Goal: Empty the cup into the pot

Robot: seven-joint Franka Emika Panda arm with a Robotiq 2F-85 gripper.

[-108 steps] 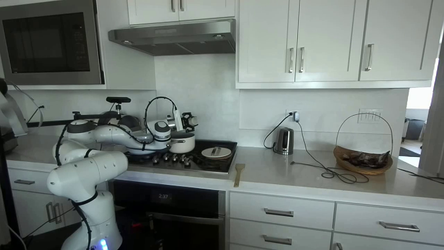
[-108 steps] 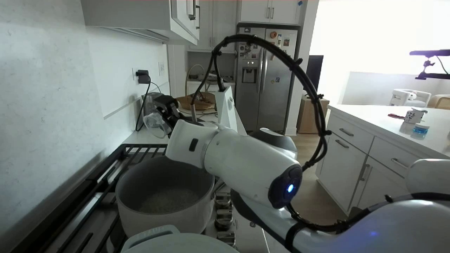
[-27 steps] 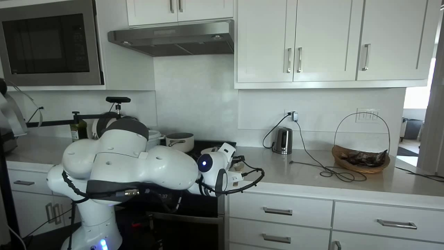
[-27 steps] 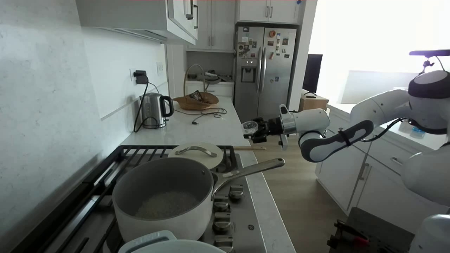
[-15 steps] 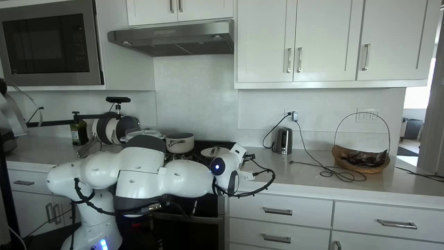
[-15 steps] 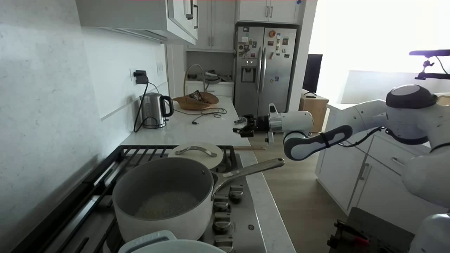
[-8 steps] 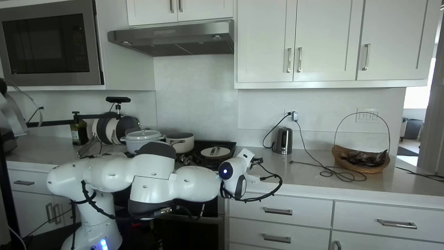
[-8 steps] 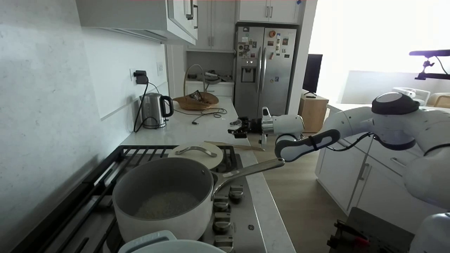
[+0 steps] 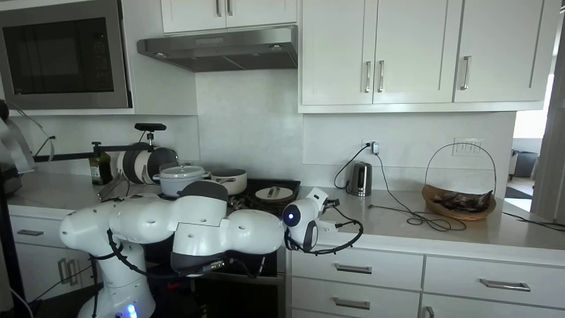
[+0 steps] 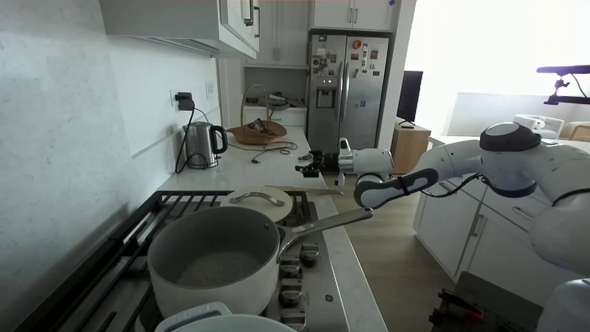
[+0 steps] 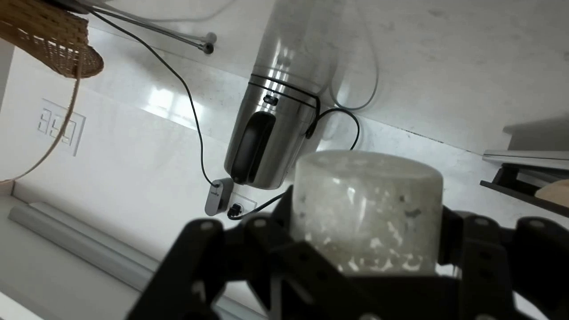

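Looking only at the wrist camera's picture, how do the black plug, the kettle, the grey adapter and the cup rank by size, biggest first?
1. Cup
2. Kettle
3. Grey adapter
4. Black plug
The cup is nearest the camera, so its lead over the kettle says nothing of real size.

A kitchen is seen, by all appearances one in a home. White cabinets (image 9: 340, 57) are hung above a pale counter (image 9: 379, 227), and drawers (image 9: 357, 257) are fitted below it. A microwave (image 9: 62, 55) is built in, and a hood (image 9: 220, 52) is mounted over the stove (image 10: 319, 276), on which a pot (image 10: 244, 290) is set. A kettle (image 10: 198, 144) and a wicker basket (image 10: 251, 136) are placed on the counter. The fridge (image 10: 364, 120) is dotted with magnets (image 10: 357, 44), and a white armchair (image 10: 553, 125) can be glimpsed in the bright background.
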